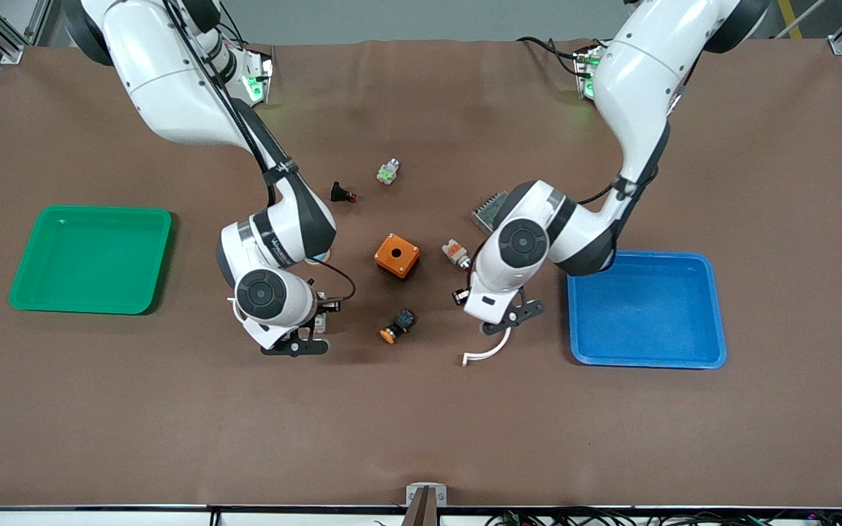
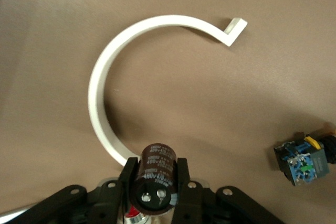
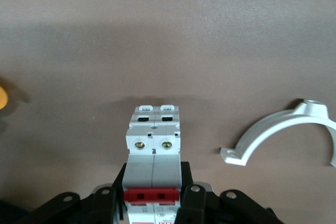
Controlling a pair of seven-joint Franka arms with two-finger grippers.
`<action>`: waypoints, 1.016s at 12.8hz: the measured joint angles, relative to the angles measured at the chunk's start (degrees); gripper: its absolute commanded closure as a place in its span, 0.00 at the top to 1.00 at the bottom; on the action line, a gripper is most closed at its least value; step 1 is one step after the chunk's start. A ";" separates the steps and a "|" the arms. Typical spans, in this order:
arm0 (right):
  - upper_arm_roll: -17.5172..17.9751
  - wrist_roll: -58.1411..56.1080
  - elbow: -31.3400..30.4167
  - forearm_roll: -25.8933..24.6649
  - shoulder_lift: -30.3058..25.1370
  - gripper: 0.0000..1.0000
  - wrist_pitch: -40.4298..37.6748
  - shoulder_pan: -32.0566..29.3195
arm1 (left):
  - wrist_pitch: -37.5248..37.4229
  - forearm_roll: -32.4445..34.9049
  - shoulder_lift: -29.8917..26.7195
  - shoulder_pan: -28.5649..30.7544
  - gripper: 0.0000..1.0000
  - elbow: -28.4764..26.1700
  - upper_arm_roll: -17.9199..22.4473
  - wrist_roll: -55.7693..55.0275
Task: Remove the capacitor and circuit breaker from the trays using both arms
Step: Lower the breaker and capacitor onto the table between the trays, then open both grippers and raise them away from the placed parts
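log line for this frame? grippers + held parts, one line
left gripper: shut on capacitor, over table beside blue tray | right gripper: shut on breaker, over table, green tray empty | neither placed

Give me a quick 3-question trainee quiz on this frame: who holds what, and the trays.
1. True or false: the capacitor is clamped in the left arm's jaws.
2. What do the right arm's jaws hold? A) an orange box B) the breaker C) a white clip
3. What colour is the tray toward the left arm's end of the table?

Key: 1 true; 2 B; 3 blue.
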 measured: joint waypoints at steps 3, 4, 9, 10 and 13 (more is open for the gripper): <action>-0.05 -0.03 0.28 0.00 1.36 0.99 1.23 0.02 | 2.54 0.65 3.81 -0.57 0.04 2.57 0.22 -0.81; -0.04 -0.03 0.43 0.00 1.42 1.00 1.24 0.18 | 4.45 0.68 4.75 -0.66 0.09 2.77 0.66 -0.80; -1.14 -0.02 4.62 0.00 -2.96 1.00 0.38 -0.10 | 6.49 1.75 6.29 -1.27 1.00 3.27 2.69 1.07; -1.41 -0.03 5.23 0.01 -6.08 1.00 -0.53 -0.94 | 6.49 1.80 6.27 -1.30 1.00 3.66 2.69 1.07; -1.70 -0.17 5.58 0.00 -16.53 1.00 -6.14 -5.38 | 5.55 1.95 5.25 -1.18 1.00 5.23 3.14 1.39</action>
